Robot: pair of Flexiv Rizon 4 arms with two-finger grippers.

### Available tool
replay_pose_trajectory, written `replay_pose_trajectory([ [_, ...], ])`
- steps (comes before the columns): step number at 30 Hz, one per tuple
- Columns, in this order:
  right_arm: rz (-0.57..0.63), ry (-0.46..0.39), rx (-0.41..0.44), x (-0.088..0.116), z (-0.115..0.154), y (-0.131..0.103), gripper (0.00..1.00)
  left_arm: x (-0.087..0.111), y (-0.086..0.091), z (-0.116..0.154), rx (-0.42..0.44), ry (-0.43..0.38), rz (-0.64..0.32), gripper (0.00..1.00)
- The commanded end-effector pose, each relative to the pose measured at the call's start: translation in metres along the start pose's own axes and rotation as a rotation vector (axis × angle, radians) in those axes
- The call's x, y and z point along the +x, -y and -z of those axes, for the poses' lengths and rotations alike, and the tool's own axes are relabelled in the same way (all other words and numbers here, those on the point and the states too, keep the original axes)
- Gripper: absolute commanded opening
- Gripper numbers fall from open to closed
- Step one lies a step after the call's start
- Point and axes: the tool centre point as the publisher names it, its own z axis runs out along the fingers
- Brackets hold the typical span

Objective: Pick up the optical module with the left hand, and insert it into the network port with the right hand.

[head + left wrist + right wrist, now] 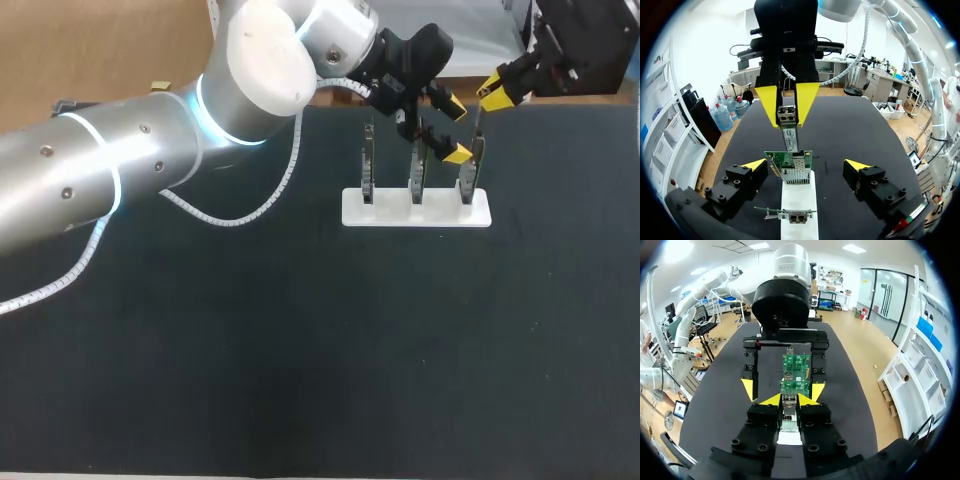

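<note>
Hovering: right claw (788, 111) pinching optical module (790, 138) above network port (795, 175) | left claw (806, 164) agape, empty

Matt black table (300, 350), metal optical module (789, 127)

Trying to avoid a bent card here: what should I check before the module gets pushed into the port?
1. Right gripper shut on the module: ok, both yellow tips clamp it from two sides.
2. Module in line with the port: ok in the left wrist view, where it points straight down at it.
3. Module end inside the port: cannot tell.
4. Left gripper clear of the card: ok, it is open, with one finger on each side and neither touching.
5. Card upright in the white base: ok.
</note>
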Motion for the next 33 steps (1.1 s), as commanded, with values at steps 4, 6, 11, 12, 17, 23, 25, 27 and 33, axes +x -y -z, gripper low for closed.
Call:
replay_pose_trajectory([
  [4,-0.007,-0.003,0.001,0.0025,-0.0021,-0.0023,0.00,-0.0005,0.0006,0.0005,-0.001,-0.004,0.002,1.00],
  [6,-0.010,-0.002,-0.002,0.0028,-0.0030,-0.0023,0.00,-0.0005,0.0006,0.0005,-0.001,-0.004,0.002,1.00],
  [11,-0.021,0.001,-0.006,0.0044,-0.0068,-0.0028,0.00,-0.0005,0.0006,0.0005,-0.001,-0.004,0.002,1.00],
  [12,-0.021,-0.001,-0.007,0.0048,-0.0074,-0.0030,0.00,-0.0005,0.0006,0.0005,-0.001,-0.004,0.002,1.00],
  [17,-0.027,-0.004,-0.006,0.0057,-0.0076,-0.0019,0.00,-0.0005,0.0006,0.0005,-0.001,-0.004,0.002,1.00],
  [23,-0.029,-0.004,-0.004,0.0046,-0.0075,-0.0019,0.00,-0.0005,0.0006,0.0005,-0.001,-0.004,0.002,1.00],
  [25,-0.028,-0.004,-0.002,0.0033,-0.0071,-0.0019,0.00,-0.0005,0.0006,0.0005,-0.001,-0.004,0.002,1.00],
  [27,-0.025,-0.001,0.002,0.0016,-0.0058,-0.0017,0.00,-0.0005,0.0006,0.0005,-0.001,-0.004,0.002,1.00],
  [33,-0.022,0.000,0.010,0.0004,-0.0040,-0.0022,0.00,-0.0005,0.0006,0.0005,-0.001,-0.004,0.002,1.00],
])
